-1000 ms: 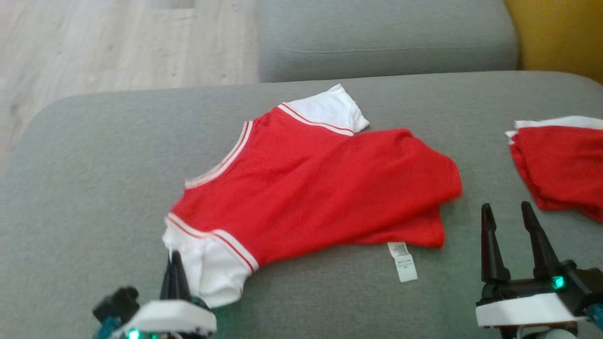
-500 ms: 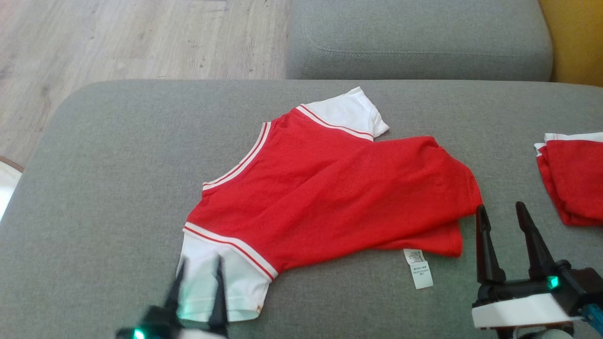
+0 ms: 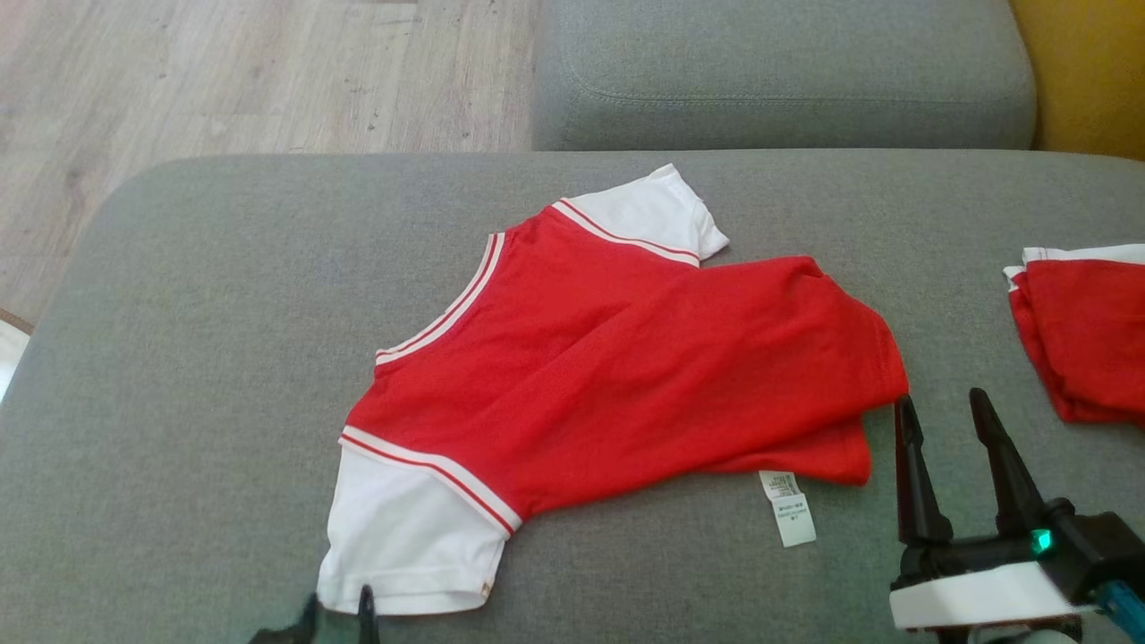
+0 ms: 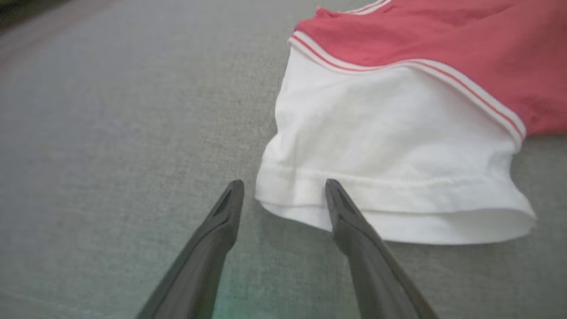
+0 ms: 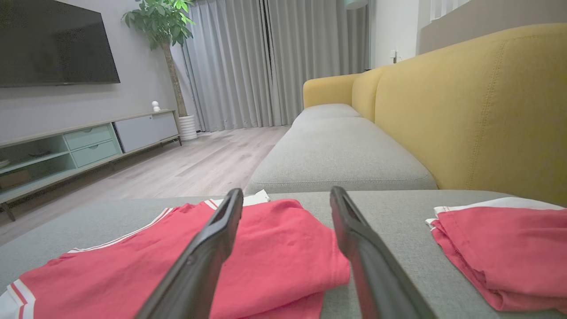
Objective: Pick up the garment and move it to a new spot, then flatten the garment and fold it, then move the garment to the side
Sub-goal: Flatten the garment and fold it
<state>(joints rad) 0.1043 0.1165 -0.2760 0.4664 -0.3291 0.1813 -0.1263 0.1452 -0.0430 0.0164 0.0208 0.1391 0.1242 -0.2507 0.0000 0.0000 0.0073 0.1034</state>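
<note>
A red shirt with white sleeves [image 3: 617, 367] lies spread on the grey sofa cushion [image 3: 206, 295], its lower part folded over and a white care label [image 3: 787, 508] sticking out below. My left gripper [image 3: 338, 615] stands open at the bottom edge, just short of the near white sleeve [image 4: 390, 146]; in the left wrist view its fingertips [image 4: 332, 190] sit at the sleeve hem, holding nothing. Beside the shirt's right corner my right gripper [image 3: 944, 413] is open and empty, its fingers [image 5: 350, 221] above the grey cushion.
A second folded red garment [image 3: 1087, 335] lies at the cushion's right edge. Another grey cushion [image 3: 778, 76] sits behind, with a yellow sofa back [image 5: 478, 106] on the right. Wooden floor [image 3: 224, 80] lies at the far left.
My left gripper let go of the white sleeve, opened and drew back toward the bottom edge. The sleeve now lies flat. The camera shifted a little; the right gripper barely moved.
</note>
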